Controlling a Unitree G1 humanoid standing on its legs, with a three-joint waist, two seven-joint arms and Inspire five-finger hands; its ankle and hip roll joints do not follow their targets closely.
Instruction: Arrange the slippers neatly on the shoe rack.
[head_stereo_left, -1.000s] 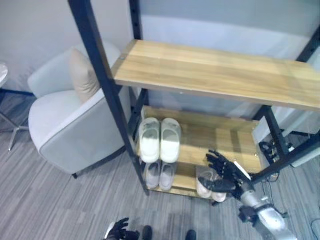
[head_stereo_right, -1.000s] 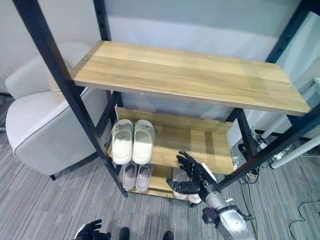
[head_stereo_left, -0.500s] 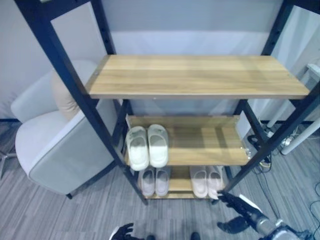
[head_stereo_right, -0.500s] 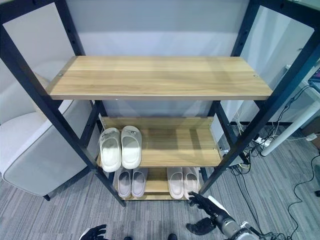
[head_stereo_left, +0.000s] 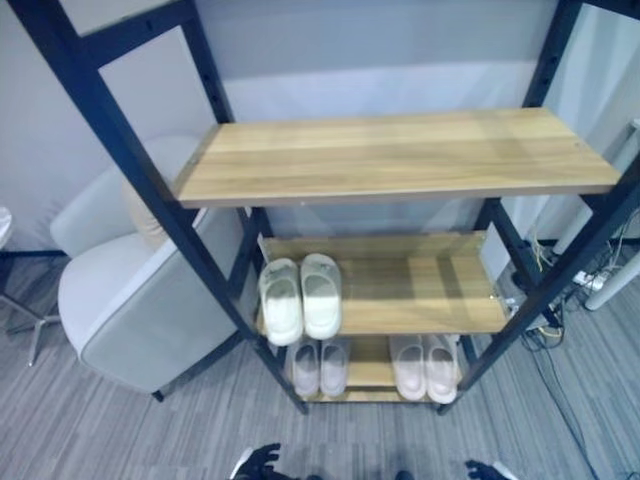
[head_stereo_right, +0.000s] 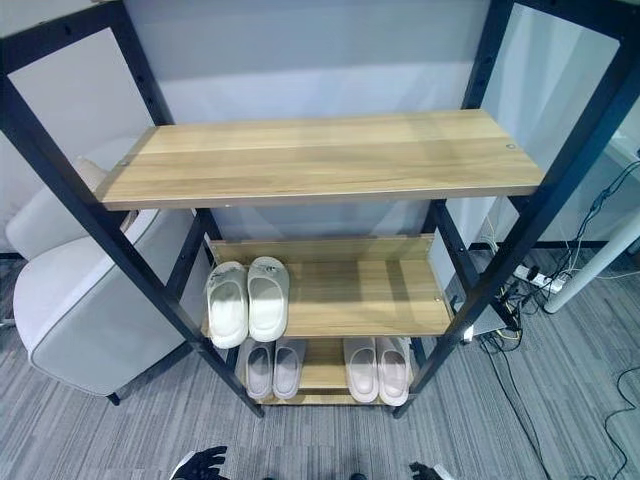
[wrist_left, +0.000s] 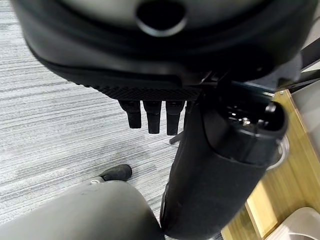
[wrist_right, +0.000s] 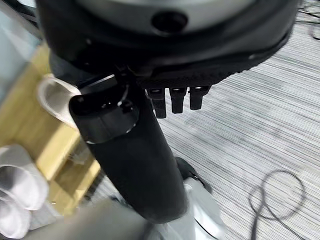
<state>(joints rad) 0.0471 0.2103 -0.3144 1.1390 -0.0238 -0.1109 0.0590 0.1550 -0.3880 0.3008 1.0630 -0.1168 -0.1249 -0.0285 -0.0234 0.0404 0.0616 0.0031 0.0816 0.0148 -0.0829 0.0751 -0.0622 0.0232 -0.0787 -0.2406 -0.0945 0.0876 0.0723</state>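
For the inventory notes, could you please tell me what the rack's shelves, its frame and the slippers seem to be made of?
Shelves: light wood or laminate, visible grain, matte.
Frame: probably black painted metal, with adjustment holes.
Slippers: apparently one-piece moulded foam or rubber, smooth and off-white.

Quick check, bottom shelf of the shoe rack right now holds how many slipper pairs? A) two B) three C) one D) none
A: the wooden bottom shelf holds a pale grey slipper pair at the left and a pale pink slipper pair at the right; the white slipper pair sits on the middle shelf.
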